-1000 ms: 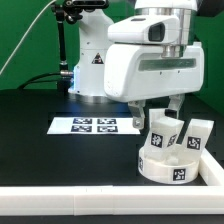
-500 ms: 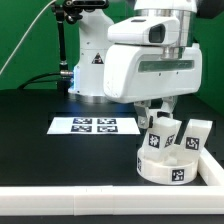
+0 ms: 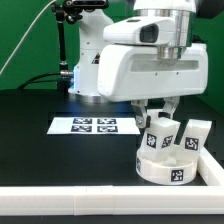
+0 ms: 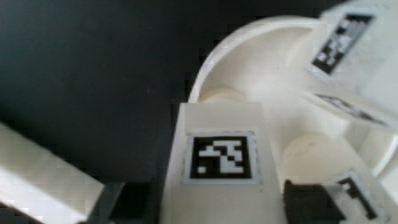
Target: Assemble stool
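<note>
A long white rail point(image 3: 70, 205) runs along the near edge of the black counter point(image 3: 40, 150), and a second stretch of it point(image 3: 212, 165) runs back along the edge on the exterior view's right. Tucked into that near corner sits the round white seat point(image 3: 168, 166), flat on the counter, with a black-and-white tag facing forward on its rim.

Three small tagged legs stand in and on the seat. One leg point(image 3: 158, 133) leans at the middle, one point(image 3: 186, 142) is just beside it, and a third leg point(image 3: 200, 134) stands tilted toward the rail, on the seat's right side.

The tool point(image 3: 155, 113) hangs directly above the seat, with its fingers point(image 3: 143, 115) reaching down to the top of the middle leg. In the wrist view that leg point(image 4: 222, 150) fills the middle of the picture, tag up, with the dark fingertips point(image 4: 128, 200) on either side of its end. The tips press on the leg. The curved rim of the seat point(image 4: 258, 50) arcs beyond the leg in that view.

Farther back, toward the middle of the counter, the flat marker board point(image 3: 88, 125) lies well apart from the seat. Behind it, at the far edge, the arm's white base point(image 3: 92, 70) stands before a green backdrop point(image 3: 25, 40).
</note>
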Motion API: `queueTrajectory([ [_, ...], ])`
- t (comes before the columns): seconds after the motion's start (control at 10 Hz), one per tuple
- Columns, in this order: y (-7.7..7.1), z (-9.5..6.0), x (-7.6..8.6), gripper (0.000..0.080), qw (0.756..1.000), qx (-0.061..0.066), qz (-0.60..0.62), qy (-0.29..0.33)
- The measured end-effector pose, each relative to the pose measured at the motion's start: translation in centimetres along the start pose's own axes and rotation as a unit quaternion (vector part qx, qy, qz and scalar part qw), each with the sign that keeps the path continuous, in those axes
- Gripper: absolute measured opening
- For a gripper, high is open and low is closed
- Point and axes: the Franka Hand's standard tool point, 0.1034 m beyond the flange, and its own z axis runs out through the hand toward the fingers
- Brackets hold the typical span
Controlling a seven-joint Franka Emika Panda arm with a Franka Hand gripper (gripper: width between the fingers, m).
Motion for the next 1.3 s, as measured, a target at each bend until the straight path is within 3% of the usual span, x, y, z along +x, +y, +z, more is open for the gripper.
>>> queueTrajectory([
  [0.4, -0.1, 0.1, 0.3, 0.0337, 0.979, -0.005, 0.202, 0.021],
  [0.7, -0.8, 0.1, 0.5, 0.0337, 0.928, 0.003, 0.372, 0.026],
  [1.1, -2.3, 0.0, 1.1, 0.0337, 0.837, 0.016, 0.546, 0.025],
  [1.2, -2.2, 0.0, 1.1, 0.0337, 0.834, 0.017, 0.551, 0.021],
  [1.3, -2.3, 0.0, 1.1, 0.0337, 0.816, 0.020, 0.578, 0.020],
])
